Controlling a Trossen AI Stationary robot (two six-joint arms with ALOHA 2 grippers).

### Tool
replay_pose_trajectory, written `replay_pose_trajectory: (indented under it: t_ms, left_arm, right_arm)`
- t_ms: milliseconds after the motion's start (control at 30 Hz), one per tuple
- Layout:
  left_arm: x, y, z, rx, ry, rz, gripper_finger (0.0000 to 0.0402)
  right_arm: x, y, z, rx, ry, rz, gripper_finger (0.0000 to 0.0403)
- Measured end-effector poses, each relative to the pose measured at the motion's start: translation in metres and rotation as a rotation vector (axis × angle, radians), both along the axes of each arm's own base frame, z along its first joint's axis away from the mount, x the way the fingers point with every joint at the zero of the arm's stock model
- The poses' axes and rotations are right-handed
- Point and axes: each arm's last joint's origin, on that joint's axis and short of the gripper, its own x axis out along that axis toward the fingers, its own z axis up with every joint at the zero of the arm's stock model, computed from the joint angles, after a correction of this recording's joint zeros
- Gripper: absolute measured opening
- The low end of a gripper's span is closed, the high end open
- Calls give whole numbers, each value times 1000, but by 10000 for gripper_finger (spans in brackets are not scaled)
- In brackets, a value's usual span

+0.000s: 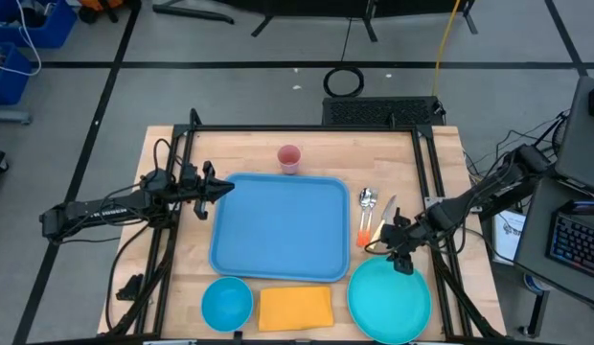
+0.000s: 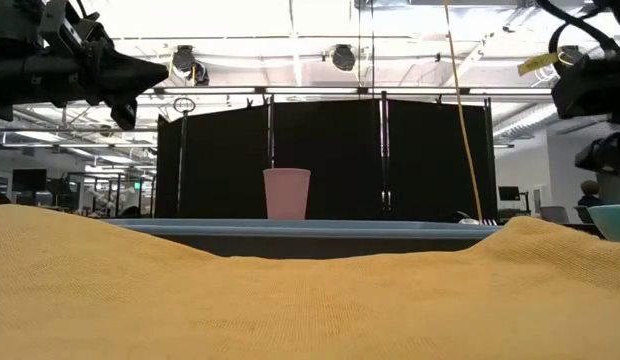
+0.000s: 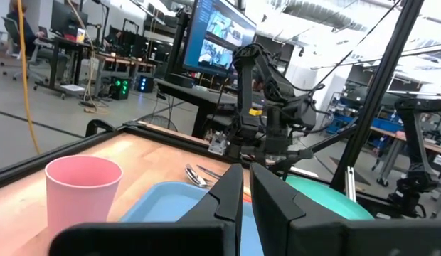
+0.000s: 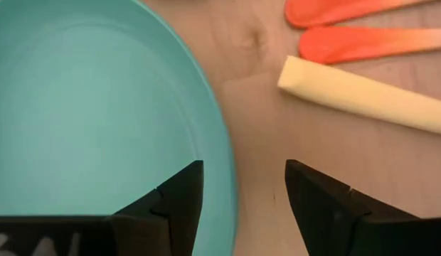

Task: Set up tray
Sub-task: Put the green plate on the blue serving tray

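The light-blue tray [image 1: 281, 225] lies flat in the middle of the table. My left gripper [image 1: 225, 187] hovers shut over its far left corner, pointing toward the table's right edge; in its wrist view the shut fingers [image 3: 227, 195] hold nothing. My right gripper [image 1: 400, 259] is open, pointing steeply down over the far rim of the round teal plate [image 1: 389, 297]. In the right wrist view one finger [image 4: 181, 195] stands over the plate's inside and the other [image 4: 320, 199] over bare wood, with the rim [image 4: 224, 156] between them. I see no touch.
A pink cup [image 1: 289, 158] stands upright beyond the tray's far edge. Cutlery with orange and cream handles [image 1: 372, 218] lies between the tray and my right gripper. A blue bowl [image 1: 226, 302] and an orange napkin [image 1: 295, 309] sit along the near edge.
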Motion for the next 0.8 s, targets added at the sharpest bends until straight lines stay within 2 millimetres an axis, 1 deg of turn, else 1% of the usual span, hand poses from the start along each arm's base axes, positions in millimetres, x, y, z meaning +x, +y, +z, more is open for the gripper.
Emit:
replay_pose_trajectory:
  t_ms: [267,467,667,800]
  left_arm:
    - [0,0,0,-1,0,0,31]
    - [0,0,0,0,0,0,31]
    - [0,0,0,1,0,0,31]
    - [0,0,0,1,0,1,31]
  right_arm:
    - [-4,-2,-15,26,-4,-7,190]
    - [-4,-2,-17,43,-13,0,179]
    - [-1,0,-14,65,-50,2,157]
    - [-1,0,-14,64,-48,0,127]
